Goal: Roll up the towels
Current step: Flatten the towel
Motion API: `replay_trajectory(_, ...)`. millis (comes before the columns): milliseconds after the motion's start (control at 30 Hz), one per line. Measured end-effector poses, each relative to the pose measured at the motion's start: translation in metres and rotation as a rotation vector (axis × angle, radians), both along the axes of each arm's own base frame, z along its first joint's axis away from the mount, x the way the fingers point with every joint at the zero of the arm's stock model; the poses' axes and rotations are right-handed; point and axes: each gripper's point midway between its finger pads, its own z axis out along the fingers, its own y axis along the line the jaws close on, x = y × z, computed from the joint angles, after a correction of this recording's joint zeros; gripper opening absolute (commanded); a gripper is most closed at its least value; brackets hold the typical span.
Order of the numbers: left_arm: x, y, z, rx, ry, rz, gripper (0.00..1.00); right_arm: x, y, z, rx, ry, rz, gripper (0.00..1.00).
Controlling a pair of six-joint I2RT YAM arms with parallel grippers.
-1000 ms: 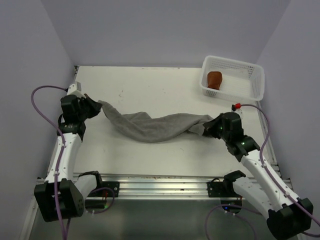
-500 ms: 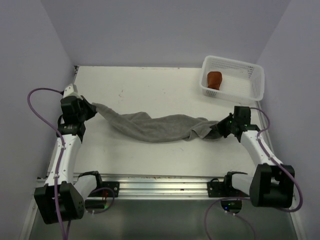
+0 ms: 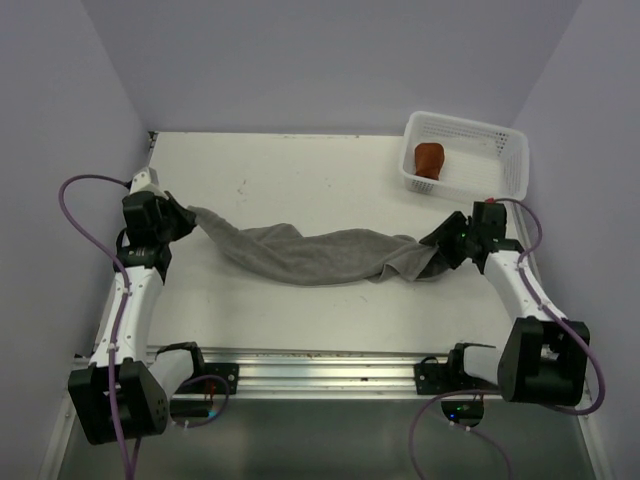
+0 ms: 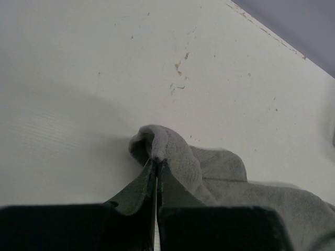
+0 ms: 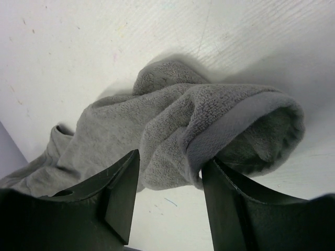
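Note:
The grey towel point(image 3: 320, 255) lies stretched and bunched across the middle of the white table. My left gripper point(image 3: 183, 217) is shut on the towel's left corner; in the left wrist view the closed fingertips point(image 4: 157, 162) pinch a fold of grey cloth point(image 4: 178, 157). My right gripper point(image 3: 447, 245) is open at the towel's right end; in the right wrist view its fingers point(image 5: 123, 183) stand apart with the bunched towel end point(image 5: 209, 130) just beyond them, not gripped. The rust-brown towel point(image 3: 429, 158) sits rolled in the white mesh basket point(image 3: 500, 150).
The basket stands at the table's far right corner. Purple-grey walls close in the table on three sides. A metal rail point(image 3: 320, 365) runs along the near edge between the arm bases.
My right gripper let go of the towel's right end and opened, and the right arm swung out toward the right wall. The left gripper keeps its hold and barely moved.

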Motion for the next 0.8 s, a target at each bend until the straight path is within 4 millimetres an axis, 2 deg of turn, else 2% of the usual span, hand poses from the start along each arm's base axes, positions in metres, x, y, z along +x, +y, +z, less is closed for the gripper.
replay_trajectory(233, 0.0, -0.005, -0.001, -0.015, 0.003, -0.027, 0.0, -0.024, -0.01, 0.02, -0.098, -0.034, 0.025, 0.57)
replay_trajectory(467, 0.001, -0.009, 0.0, -0.025, -0.003, -0.047, 0.0, -0.044, -0.013, 0.044, -0.137, -0.117, 0.015, 0.52)
replay_trajectory(567, 0.001, -0.011, -0.001, -0.03, -0.001, -0.055, 0.0, -0.057, -0.008, 0.029, -0.11, -0.112, 0.02, 0.49)
replay_trajectory(733, 0.001, -0.012, -0.001, -0.034, -0.002, -0.062, 0.0, -0.095, 0.006, -0.029, -0.039, 0.022, 0.029, 0.5)
replay_trajectory(800, 0.001, -0.013, 0.0, -0.036, -0.002, -0.065, 0.0, -0.106, 0.013, -0.044, -0.014, 0.055, 0.038, 0.53)
